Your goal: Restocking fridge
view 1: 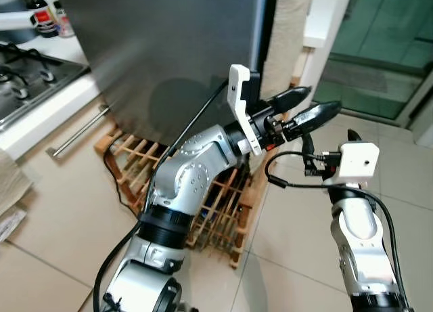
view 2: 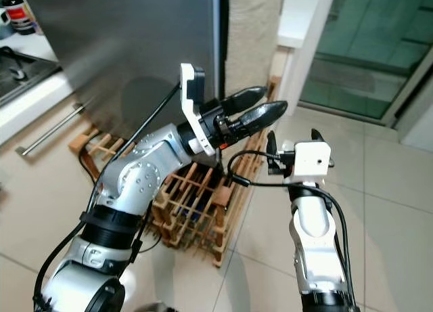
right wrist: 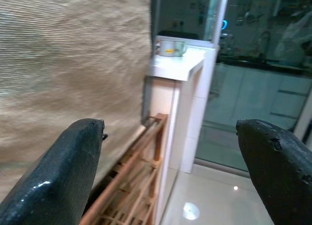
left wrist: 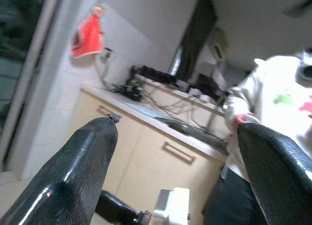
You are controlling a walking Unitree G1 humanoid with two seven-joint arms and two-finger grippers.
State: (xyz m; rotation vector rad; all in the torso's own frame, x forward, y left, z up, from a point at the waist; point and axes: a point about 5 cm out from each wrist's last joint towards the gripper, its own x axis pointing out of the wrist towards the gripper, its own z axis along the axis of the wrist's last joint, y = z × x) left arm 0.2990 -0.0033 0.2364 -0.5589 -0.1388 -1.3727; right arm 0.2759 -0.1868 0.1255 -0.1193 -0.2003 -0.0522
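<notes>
One steel fridge point(view 1: 169, 48), door closed, standing on top of a low wooden rack point(view 1: 216, 210) on the tiled floor point(view 1: 54, 258). Two claws up in front of it. Left claw point(view 1: 308, 107) raised near the fridge's right edge, fingers parted a bit, gripping nothing. Right claw point(right wrist: 170, 152) just below and beside it, fingers spread wide, also empty. Off to the left, one worktop point(view 1: 61, 51) with a hob point(view 1: 27, 72) and two bottles point(view 1: 44, 17). One person point(left wrist: 273, 103) in a white top near another worktop in the left wrist view.
</notes>
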